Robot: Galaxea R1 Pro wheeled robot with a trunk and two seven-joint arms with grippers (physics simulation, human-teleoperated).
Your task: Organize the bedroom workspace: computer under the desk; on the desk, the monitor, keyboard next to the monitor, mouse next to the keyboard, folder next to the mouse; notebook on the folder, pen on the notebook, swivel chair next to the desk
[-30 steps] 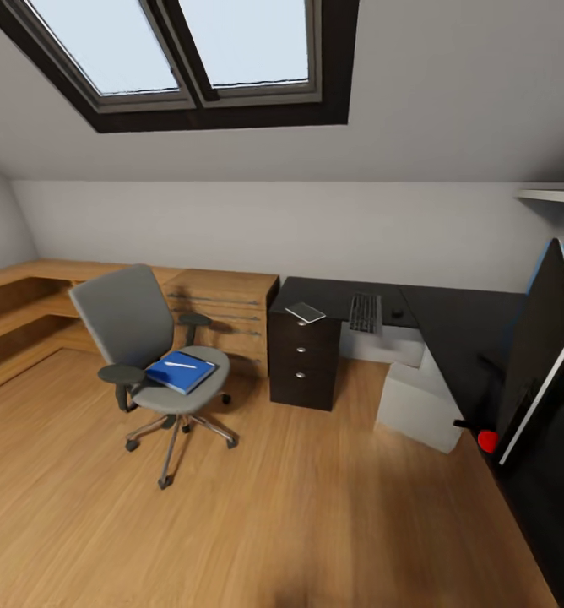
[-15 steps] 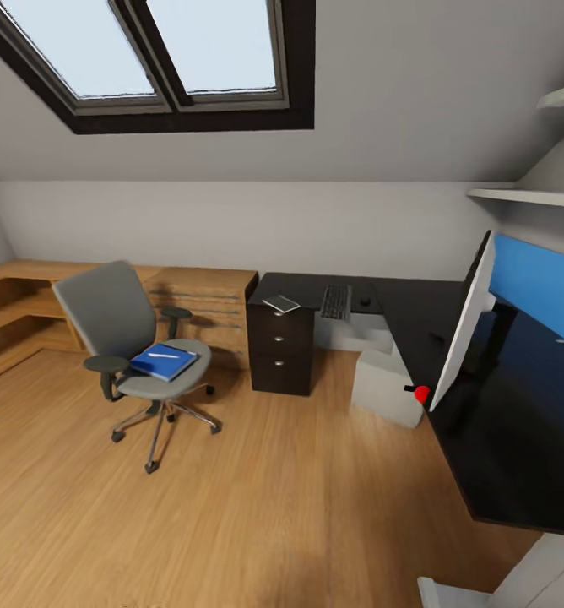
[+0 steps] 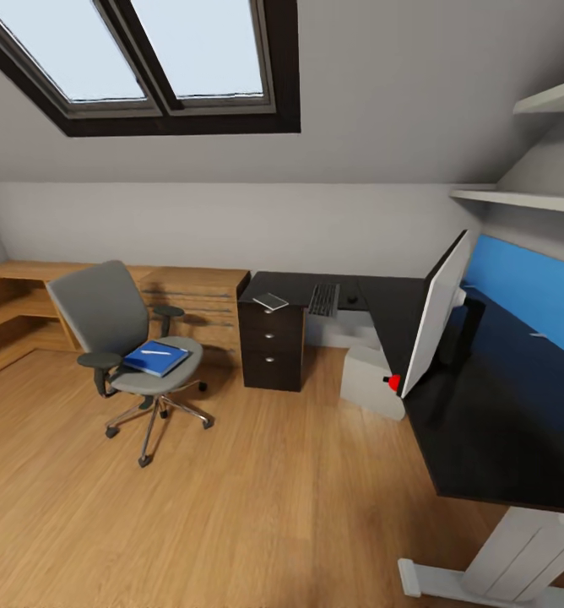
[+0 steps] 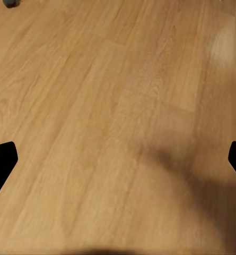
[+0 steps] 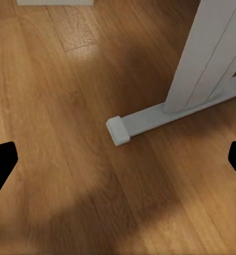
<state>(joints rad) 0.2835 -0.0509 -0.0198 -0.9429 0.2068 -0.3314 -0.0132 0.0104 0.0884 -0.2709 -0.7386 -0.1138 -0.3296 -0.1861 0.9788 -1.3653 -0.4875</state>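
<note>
Blue folder (image 3: 156, 358), pen (image 3: 154, 351) atop, on swivel chair (image 3: 126, 338); monitor (image 3: 434, 312), keyboard (image 3: 323, 299) on desk (image 3: 485, 422).

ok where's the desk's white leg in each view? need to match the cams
Head view: white leg of the black-topped L-shaped desk at lower right, its flat foot on the light wooden plank floor.
Right wrist view: same leg close up, rising from the foot.
Left wrist view: plank floor below the arm.
Shared landmark: that plank floor, in all three.

Folder (image 3: 156, 358) on swivel chair (image 3: 117, 338), left of desk (image 3: 485, 405).
</note>
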